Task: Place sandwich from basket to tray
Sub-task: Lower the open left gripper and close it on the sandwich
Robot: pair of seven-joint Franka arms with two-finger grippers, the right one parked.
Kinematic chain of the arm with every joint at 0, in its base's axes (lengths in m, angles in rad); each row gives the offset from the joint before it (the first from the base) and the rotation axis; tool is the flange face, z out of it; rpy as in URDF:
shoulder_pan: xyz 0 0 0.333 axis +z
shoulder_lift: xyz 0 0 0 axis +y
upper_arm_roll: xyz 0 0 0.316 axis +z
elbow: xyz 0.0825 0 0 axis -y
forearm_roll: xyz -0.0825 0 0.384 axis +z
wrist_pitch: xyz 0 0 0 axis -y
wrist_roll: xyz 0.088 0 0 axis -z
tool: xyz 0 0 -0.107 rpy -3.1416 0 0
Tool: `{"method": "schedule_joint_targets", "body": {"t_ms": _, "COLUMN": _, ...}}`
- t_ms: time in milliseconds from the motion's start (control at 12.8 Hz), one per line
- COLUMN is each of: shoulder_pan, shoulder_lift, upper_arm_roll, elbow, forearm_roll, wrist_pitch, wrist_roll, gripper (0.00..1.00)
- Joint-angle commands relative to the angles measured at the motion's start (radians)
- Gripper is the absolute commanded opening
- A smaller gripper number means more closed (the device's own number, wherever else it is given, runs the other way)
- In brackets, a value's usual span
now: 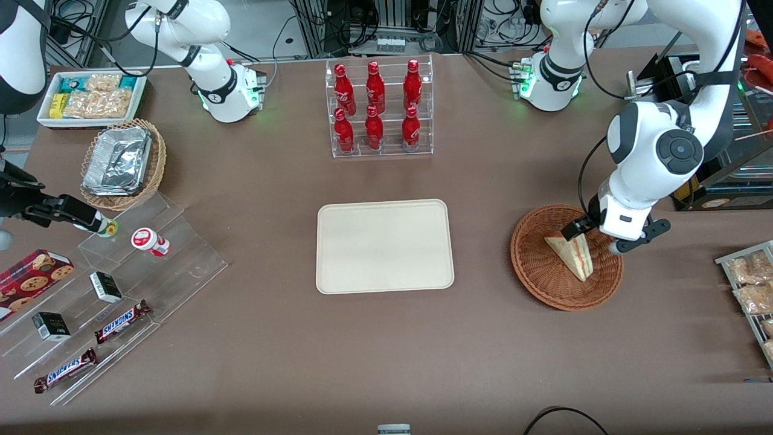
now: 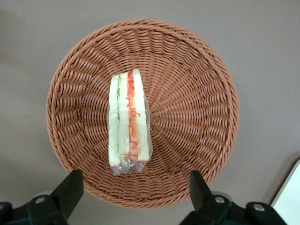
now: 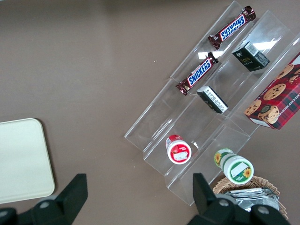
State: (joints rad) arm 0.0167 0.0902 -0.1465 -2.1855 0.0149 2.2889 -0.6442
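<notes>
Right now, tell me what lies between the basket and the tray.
Nothing: the front view shows only bare table between the basket and the tray. The sandwich is in the basket, with the open end effector hovering above it.

The wrapped sandwich (image 2: 129,121) is lying in the round brown basket (image 2: 197,70), just below my open hand (image 2: 136,192). The cream tray (image 1: 384,246) is sitting bare beside the basket, apart.

Red bottles (image 1: 377,106) in rack; Snickers bars (image 1: 122,320) on clear shelves.
</notes>
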Motion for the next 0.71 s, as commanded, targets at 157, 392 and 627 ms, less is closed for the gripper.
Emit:
{"method": "schedule_joint_targets", "body": {"t_ms": 157, "shoulder_pan": 0.002, "shoulder_lift": 0.02, "upper_arm_roll": 0.001, "elbow": -0.013, "forearm_roll": 0.0, "wrist_pitch": 0.032, "wrist_roll": -0.115, "gripper": 1.0}}
{"method": "schedule_joint_targets", "body": {"t_ms": 392, "shoulder_pan": 0.006, "shoulder_lift": 0.057, "upper_arm_roll": 0.004, "elbow": -0.01, "forearm_roll": 0.004, "wrist_pitch": 0.034, "wrist_roll": -0.114, "gripper": 1.0}}
{"method": "schedule_joint_targets", "body": {"t_ms": 627, "shoulder_pan": 0.009, "shoulder_lift": 0.091, "upper_arm_roll": 0.004, "elbow": -0.008, "forearm_roll": 0.004, "wrist_pitch": 0.05, "wrist_roll": -0.115, "gripper": 1.0}}
